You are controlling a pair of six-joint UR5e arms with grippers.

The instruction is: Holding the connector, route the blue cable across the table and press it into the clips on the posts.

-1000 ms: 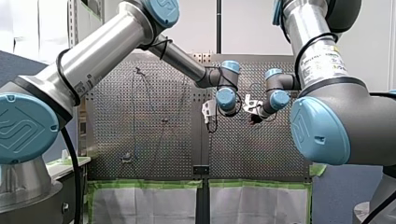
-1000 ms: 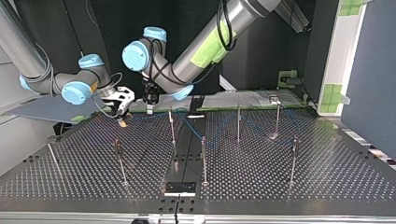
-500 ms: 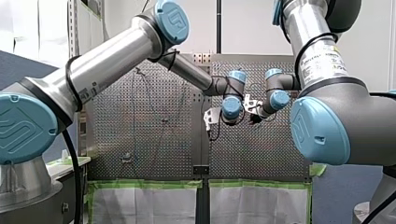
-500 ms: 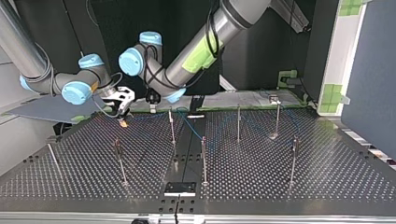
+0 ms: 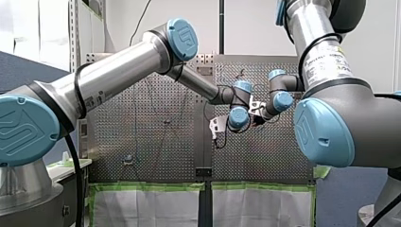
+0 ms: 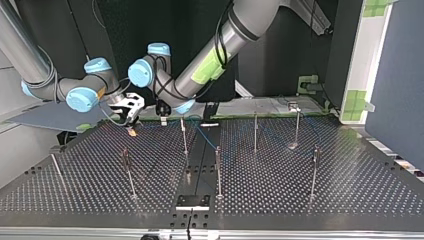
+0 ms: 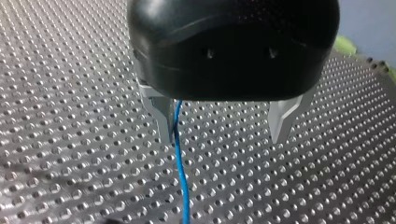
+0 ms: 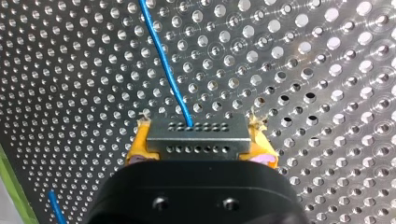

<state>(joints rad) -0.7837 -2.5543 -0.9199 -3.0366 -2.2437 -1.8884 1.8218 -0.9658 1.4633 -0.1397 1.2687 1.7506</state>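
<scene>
Perforated table lies beneath both arms. The right gripper clamps the connector. From the connector, the blue cable runs between the nearby left gripper's spread fingers.

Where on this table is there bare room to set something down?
Bare patches in the top view: the near strip between the middle post and the right-hand post, and the near corner to the right of that post. Crowded: the far left edge, where my right gripper, my left gripper and the blue cable meet.
</scene>
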